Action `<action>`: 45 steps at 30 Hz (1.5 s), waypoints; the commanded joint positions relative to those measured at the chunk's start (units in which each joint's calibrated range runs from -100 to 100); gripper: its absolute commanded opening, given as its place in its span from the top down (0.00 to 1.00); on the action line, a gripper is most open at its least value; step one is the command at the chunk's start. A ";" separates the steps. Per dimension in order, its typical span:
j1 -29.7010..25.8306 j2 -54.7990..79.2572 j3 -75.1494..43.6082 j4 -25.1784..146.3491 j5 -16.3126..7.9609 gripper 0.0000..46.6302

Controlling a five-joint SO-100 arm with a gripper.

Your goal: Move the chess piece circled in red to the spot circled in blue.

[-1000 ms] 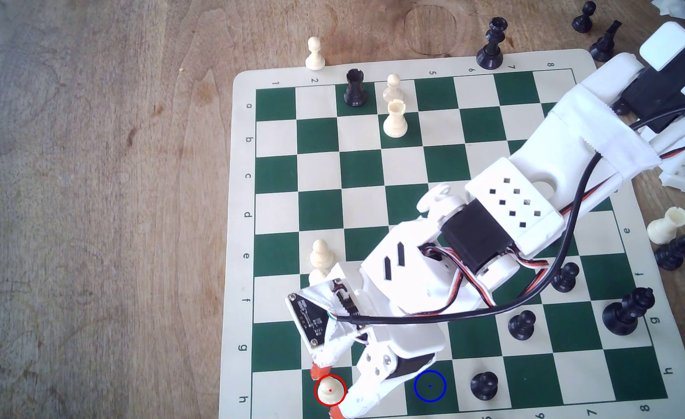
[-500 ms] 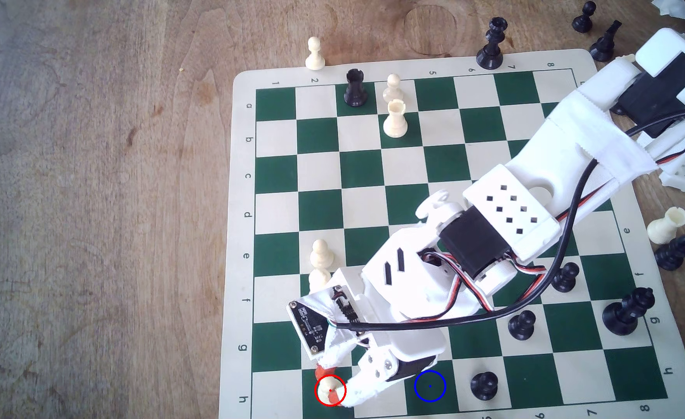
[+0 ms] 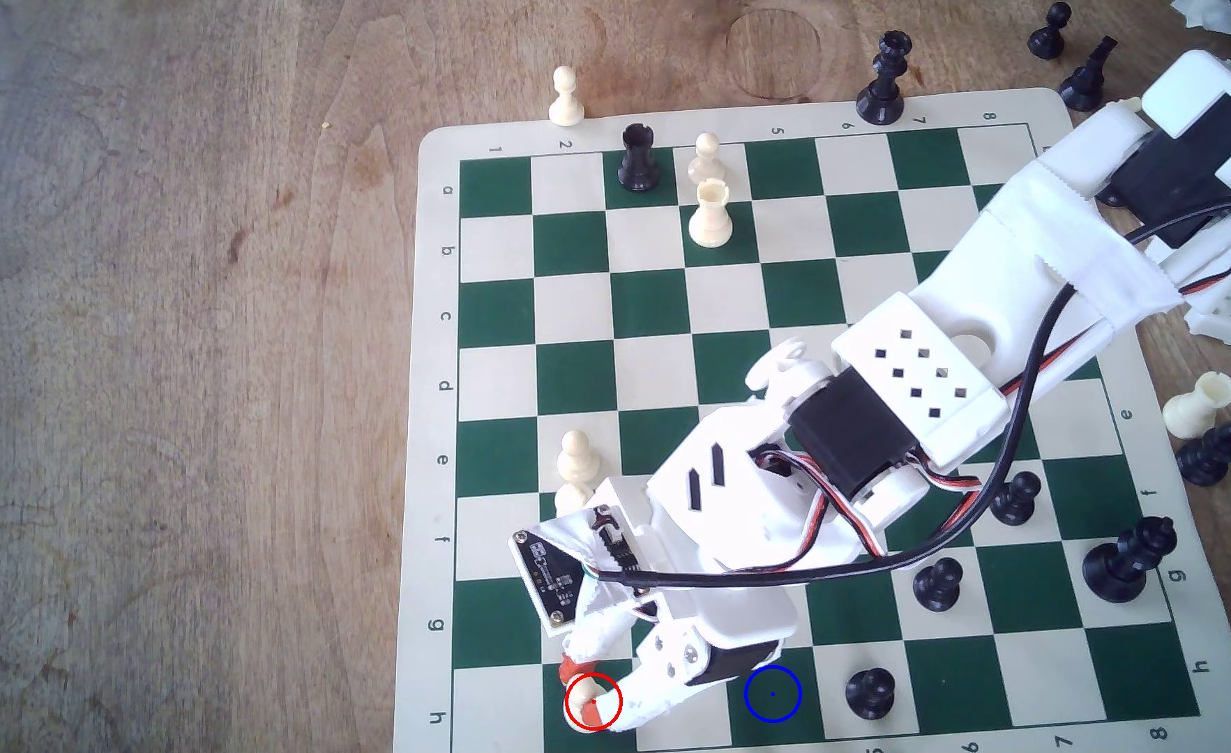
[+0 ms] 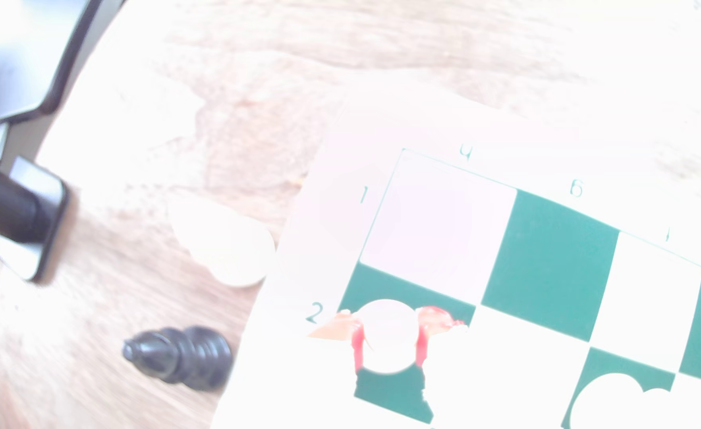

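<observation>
The cream pawn (image 3: 586,706) circled in red is sitting on a dark green square in row h, near the bottom edge of the exterior view, and I am gripping it. My claw (image 3: 593,699) is narrowed around it, with one red-tipped finger (image 3: 570,668) pressing on its far side and the other against its near side. In the wrist view, the pawn's round head (image 4: 388,336) is showing between my two red pads (image 4: 422,346), both touching it.

The blue-ringed square (image 3: 772,693) is lying in the same row, well apart to the exterior view's right, with one cream square between. It is bare, and the white body of my wrist is hanging just beside its ring. A black pawn (image 3: 869,693) is standing on the next square to the right of that ring.

Behind my claw, two cream pawns (image 3: 577,457) are standing close together, partly hidden by my camera board. The green-and-cream board (image 3: 445,463) is resting on a wooden table (image 3: 163,362), and a black piece (image 4: 179,357) is standing on the wood in the wrist view.
</observation>
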 commanded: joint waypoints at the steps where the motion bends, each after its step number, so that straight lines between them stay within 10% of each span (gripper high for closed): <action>1: 0.55 -9.10 -10.93 5.57 -0.54 1.00; 20: -7.27 -35.16 35.31 -0.41 -1.17 1.00; 45: -6.80 -31.08 39.02 -4.42 0.44 0.99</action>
